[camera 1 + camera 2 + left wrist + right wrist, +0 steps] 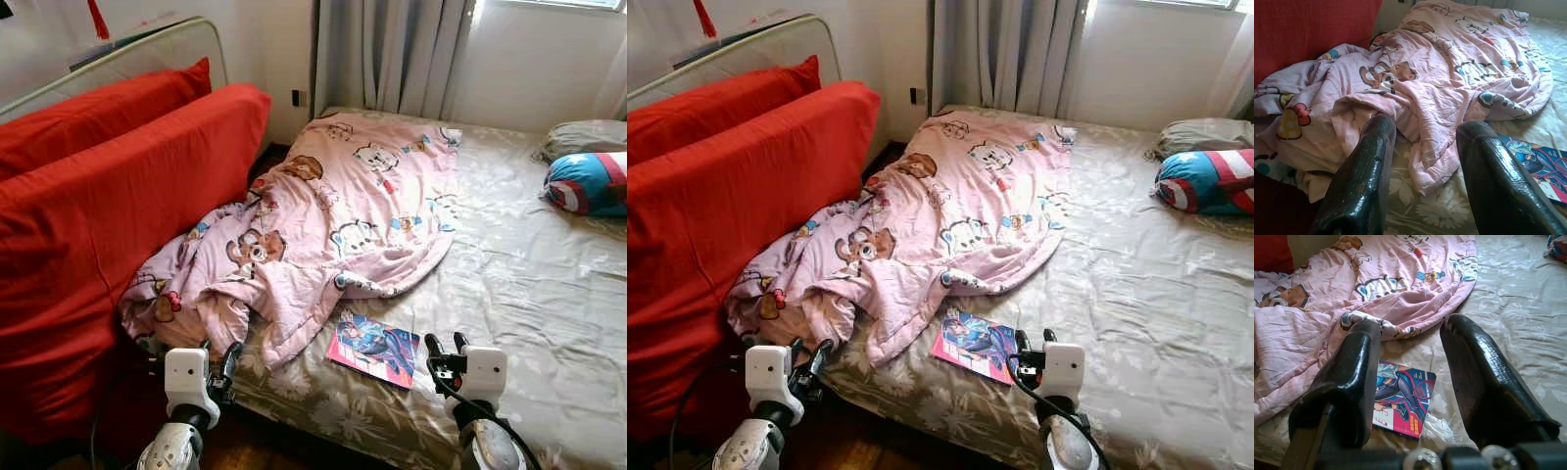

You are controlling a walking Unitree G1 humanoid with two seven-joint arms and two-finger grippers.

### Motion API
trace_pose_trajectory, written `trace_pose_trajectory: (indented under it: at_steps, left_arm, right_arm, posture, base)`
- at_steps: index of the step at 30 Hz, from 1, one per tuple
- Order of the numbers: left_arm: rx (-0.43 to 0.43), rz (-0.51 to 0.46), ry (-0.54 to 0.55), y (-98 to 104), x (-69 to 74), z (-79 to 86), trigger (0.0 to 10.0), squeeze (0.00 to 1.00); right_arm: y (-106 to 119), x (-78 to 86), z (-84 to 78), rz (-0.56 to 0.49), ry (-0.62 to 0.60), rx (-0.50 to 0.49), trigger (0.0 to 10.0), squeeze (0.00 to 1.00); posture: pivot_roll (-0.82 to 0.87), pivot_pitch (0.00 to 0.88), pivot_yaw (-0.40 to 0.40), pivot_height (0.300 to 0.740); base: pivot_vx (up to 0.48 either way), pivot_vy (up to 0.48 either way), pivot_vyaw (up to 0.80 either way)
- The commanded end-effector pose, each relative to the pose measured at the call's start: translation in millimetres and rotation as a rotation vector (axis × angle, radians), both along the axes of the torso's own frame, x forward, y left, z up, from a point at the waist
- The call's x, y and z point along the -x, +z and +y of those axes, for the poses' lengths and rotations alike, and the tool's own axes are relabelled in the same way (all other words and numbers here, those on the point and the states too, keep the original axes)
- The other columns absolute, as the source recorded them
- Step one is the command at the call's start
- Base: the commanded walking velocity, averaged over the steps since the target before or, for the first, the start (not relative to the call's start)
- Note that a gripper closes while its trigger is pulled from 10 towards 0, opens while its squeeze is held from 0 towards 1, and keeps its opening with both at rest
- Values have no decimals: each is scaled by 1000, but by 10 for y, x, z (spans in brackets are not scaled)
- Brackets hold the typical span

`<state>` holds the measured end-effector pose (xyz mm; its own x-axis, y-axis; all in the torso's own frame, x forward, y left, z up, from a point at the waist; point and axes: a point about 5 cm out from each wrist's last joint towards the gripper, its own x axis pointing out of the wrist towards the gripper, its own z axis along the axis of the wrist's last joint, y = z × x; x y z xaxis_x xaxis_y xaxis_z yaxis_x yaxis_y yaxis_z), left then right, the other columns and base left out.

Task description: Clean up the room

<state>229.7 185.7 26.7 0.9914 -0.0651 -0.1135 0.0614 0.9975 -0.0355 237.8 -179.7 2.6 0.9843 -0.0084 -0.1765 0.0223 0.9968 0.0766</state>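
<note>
On the bed with the grey flowered sheet (pixel 529 294), a rumpled pink blanket with cartoon animals (pixel 343 211) is lying in a heap, bunched against the big red cushions (pixel 108 186) on the robot's left and spreading out flat toward the curtains. Just beside the blanket's near edge, a thin comic book with a blue and red cover (pixel 373 350) is lying flat on the sheet, close to the bed's edge.

Both arms are reaching toward the bed. The left gripper (pixel 220 362) is hovering near the blanket's lower corner with its 2 black fingers (pixel 1364 171) spread apart and nothing between them. The right gripper (pixel 446 351) is hanging just beside the book, fingers also spread wide and holding nothing.

I think the blanket is soft, floppy and light, so it is going to sag and slide when lifted. Pinching a thick fold near a corner looks best. The book looks thin, smooth and a bit bendy, and it is lying flat, so 1 finger probably has to slip under its edge nearest the bed's side.

A blue, red and white round pillow (pixel 588 183) is sitting far off on the right.
</note>
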Motion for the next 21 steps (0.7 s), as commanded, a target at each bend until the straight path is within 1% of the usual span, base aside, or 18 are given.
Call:
trace_pose_trajectory:
  at_steps: [1,11,21]
  left_arm:
    - [6,-9,10,49,-18,5,10000,0]
    - [14,-14,26,83,-21,8,10000,0]
    - [22,-20,28,121,-51,-2,10000,0]
  right_arm:
    - [25,-2,5,0,3,-7,10000,0]
    - [50,-29,26,9,25,-10,10000,0]
    - [64,-19,5,16,16,-4,10000,0]
  posture:
    - [-44,0,-38,740]
    - [-42,0,-54,740]
    - [-47,9,-56,740]
  base:
    - [304,0,0]
    - [304,0,0]
    - [303,0,0]
